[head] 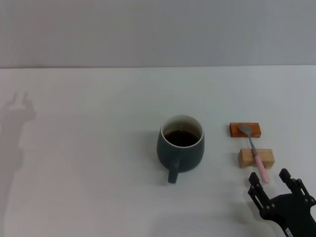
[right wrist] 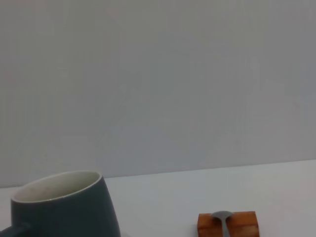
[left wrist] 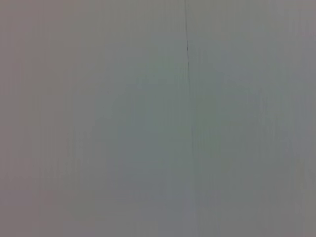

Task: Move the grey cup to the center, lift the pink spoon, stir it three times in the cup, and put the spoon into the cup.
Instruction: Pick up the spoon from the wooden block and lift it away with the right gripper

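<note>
The grey cup (head: 180, 147) stands near the middle of the white table, handle toward me, with dark liquid inside. It also shows in the right wrist view (right wrist: 64, 205). The pink spoon (head: 254, 152) lies to the cup's right across two small wooden blocks, its metal bowl on the far orange block (head: 244, 130) and its pink handle on the near pale block (head: 255, 158). The spoon's bowl shows in the right wrist view (right wrist: 223, 219). My right gripper (head: 269, 180) is open and empty, just in front of the spoon's handle end. The left gripper is out of view.
The white table (head: 89, 148) runs back to a plain grey wall. The left arm's shadow falls on the table at the far left. The left wrist view shows only a blank grey surface.
</note>
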